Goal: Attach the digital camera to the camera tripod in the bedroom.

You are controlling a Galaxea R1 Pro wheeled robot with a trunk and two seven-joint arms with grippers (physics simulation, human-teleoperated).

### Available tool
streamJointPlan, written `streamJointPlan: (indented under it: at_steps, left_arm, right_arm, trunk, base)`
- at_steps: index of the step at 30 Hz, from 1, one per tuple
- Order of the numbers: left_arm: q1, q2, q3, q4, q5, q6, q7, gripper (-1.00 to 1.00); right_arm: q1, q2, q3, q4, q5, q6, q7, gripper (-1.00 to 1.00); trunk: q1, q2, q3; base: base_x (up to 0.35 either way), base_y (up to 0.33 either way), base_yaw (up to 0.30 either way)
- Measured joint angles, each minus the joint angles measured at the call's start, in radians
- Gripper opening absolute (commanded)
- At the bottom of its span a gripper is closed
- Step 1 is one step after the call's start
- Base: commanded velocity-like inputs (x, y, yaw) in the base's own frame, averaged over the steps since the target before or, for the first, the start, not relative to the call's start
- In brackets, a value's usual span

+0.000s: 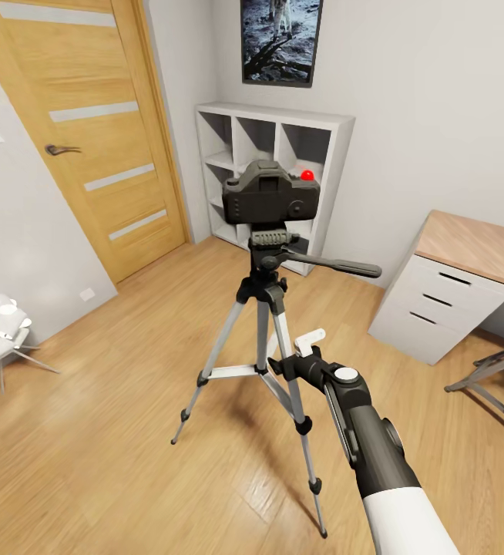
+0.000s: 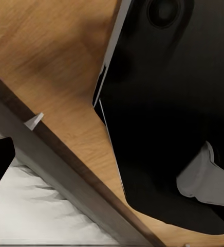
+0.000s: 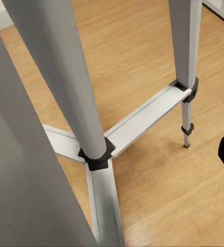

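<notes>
Right gripper [image 1: 307, 344] lies partly behind the tripod [image 1: 263, 324] legs, one pale finger showing; we cannot tell if its fingers are apart; left gripper's state likewise unreadable, its wrist view crowded by a dark blurred body over floor [image 2: 55, 46]; camera [image 1: 271, 196], boxy matte black with red dot, sits on the tripod's grey head; silver tubular legs, black joints, flat braces [image 3: 143, 118]; wood plank floor.
</notes>
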Motion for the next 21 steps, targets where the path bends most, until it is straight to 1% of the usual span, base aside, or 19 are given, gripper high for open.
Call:
streamJointPlan:
  at_steps: [14, 21]
  left_arm:
    - [0.001, -0.006, 0.000, -0.002, -0.002, -0.026, -0.003, 1.00]
    - [0.001, -0.006, 0.000, -0.002, -0.003, -0.036, -0.006, 1.00]
  right_arm:
    - [0.000, 0.000, -0.001, 0.001, 0.000, 0.000, 0.000, 1.00]
    - [0.000, -0.006, -0.001, 0.001, -0.004, 0.002, 0.001, 1.00]
  trunk:
    - [0.000, 0.000, 0.000]
    - [0.000, 0.000, 0.000]
  base:
    - [0.000, 0.000, 0.000]
    - [0.000, 0.000, 0.000]
